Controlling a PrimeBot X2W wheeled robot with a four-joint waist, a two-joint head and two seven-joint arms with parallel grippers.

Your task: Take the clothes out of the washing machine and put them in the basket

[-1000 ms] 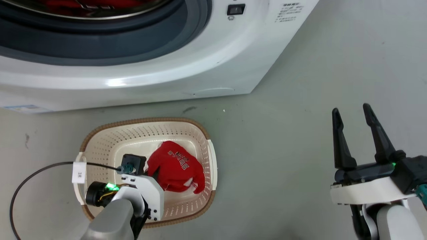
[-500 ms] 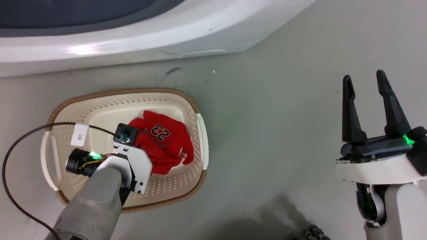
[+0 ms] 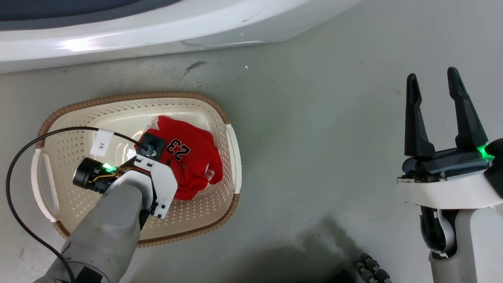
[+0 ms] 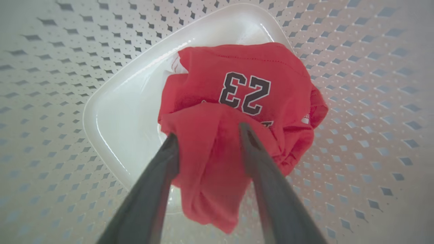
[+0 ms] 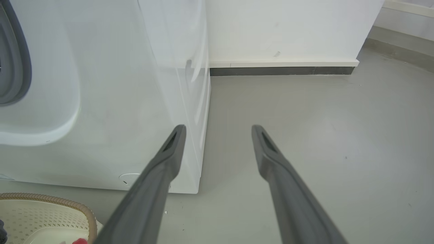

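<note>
My left gripper [image 4: 208, 132] reached down inside the basket [image 4: 356, 67], its 2 fingers [image 4: 152, 189] spread apart with a fold of the red jersey [image 4: 244, 61] bunched between them and touching both. The gap was too wide for a pinch, so I read it as open around the cloth. The rest of the jersey lay crumpled on the basket's smooth base, its "23" facing up, toward the side of the basket nearer my right arm. The basket stood on the grey floor [image 3: 314, 137], just in front of the white washing machine [image 3: 157, 31] and not touching it. My right gripper [image 3: 432, 74] hung well apart from the basket over bare floor, fingers wide and holding nothing, pointing toward the machine's corner and a white wall [image 5: 288, 27].
</note>
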